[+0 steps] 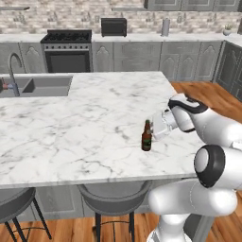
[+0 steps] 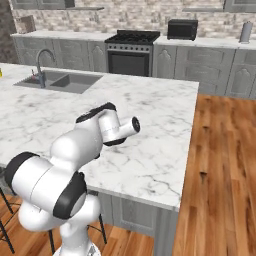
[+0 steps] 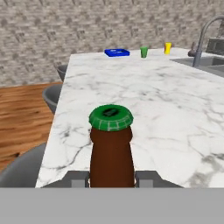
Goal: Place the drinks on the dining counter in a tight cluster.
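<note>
beer bottle [image 3: 111, 148] | upright between pincer [image 3: 111, 178] fingers | gripped

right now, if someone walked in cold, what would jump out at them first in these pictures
The brown beer bottle with its green cap stands upright near the front right of the white marble dining counter, and the end effector is shut on its neck. Behind it stretches the bare veined top, with the sink and faucet at the far left. In the hand view, a blue tray and green and yellow cups line the far edge.
</note>
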Robot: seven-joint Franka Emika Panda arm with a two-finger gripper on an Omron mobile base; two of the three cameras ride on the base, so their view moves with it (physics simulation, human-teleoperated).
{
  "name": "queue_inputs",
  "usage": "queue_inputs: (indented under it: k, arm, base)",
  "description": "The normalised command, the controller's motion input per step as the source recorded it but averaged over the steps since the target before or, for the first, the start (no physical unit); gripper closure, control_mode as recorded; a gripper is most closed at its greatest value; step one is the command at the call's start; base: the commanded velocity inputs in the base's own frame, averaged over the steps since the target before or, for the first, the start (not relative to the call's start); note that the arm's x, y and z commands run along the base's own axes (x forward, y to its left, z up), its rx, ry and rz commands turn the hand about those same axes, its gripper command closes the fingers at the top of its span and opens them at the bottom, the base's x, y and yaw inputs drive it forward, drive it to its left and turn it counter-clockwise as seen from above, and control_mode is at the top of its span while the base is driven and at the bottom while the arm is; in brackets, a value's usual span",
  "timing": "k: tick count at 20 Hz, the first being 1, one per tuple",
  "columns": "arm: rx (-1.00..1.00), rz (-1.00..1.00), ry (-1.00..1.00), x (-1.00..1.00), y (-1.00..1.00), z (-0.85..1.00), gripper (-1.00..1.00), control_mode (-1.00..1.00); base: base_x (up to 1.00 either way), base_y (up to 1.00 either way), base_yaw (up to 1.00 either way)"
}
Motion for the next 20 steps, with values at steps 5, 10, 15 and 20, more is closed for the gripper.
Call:
queue_inputs:
  k: [5,10,15,20]
  arm:
    - [0.0,0.0,0.0,0.01,0.0,-0.43,1.0,-1.0]
    - [0.0,0.0,0.0,0.01,0.0,-0.18,1.0,-1.0]
    - [0.03,0.0,0.0,0.12,0.08,-0.1,1.0,-1.0]
    - [0.01,0.0,0.0,0.29,0.09,-0.1,1.0,-1.0]
  base:
    - [0.0,0.0,0.0]
    - [0.0,0.0,0.0]
    - [0.0,0.0,0.0]
    - [0.0,0.0,0.0]
